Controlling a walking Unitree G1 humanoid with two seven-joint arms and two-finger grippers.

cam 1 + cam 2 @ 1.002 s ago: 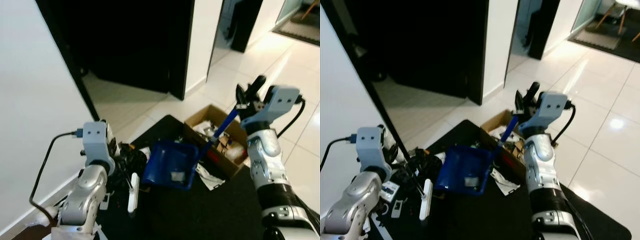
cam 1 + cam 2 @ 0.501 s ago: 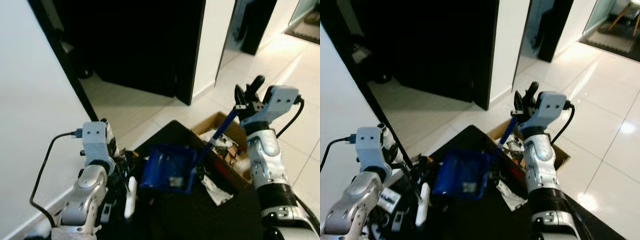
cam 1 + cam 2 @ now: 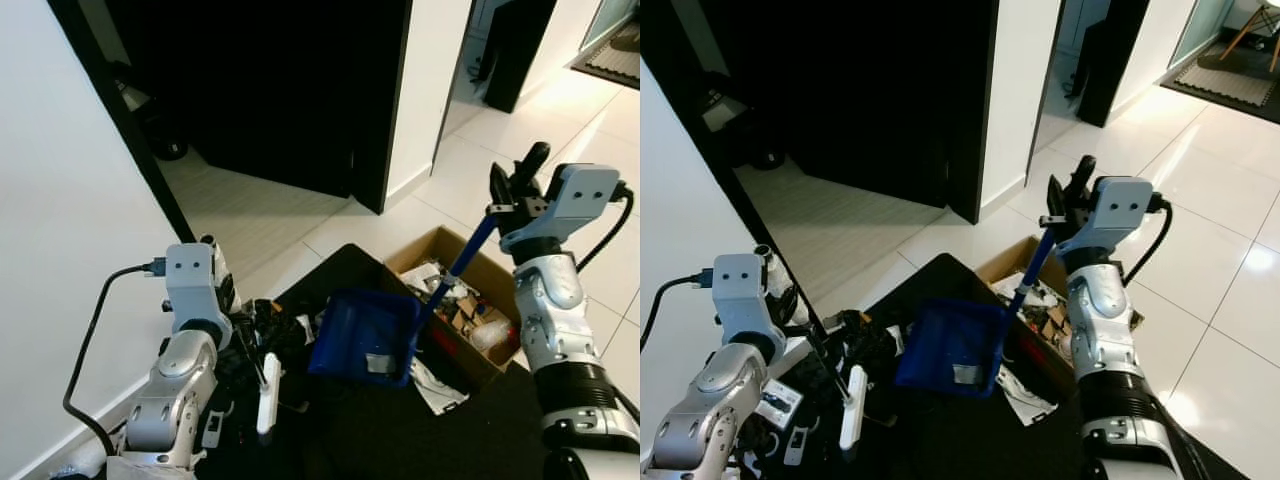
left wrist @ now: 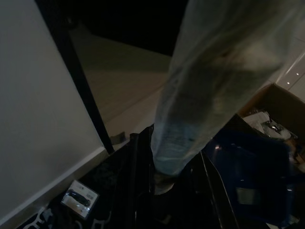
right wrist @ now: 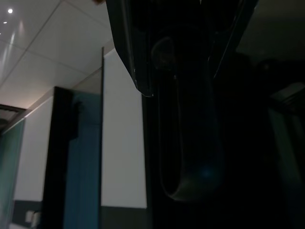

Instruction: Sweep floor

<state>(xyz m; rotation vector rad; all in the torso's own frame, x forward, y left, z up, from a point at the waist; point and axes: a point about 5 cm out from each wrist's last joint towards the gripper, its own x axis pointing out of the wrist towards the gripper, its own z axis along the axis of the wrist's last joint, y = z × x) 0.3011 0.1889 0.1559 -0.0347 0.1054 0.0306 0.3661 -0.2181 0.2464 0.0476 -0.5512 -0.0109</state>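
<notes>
Since 1 s ago my right claw (image 3: 510,192) has carried the dustpan (image 3: 366,337) nearer the box (image 3: 470,300). It stays clamped on the blue handle (image 3: 460,262), pan hanging tilted over the mat (image 3: 400,440), likely to tip debris in. My left claw (image 3: 250,345) grips the brush (image 3: 266,393), held low beside it.
</notes>
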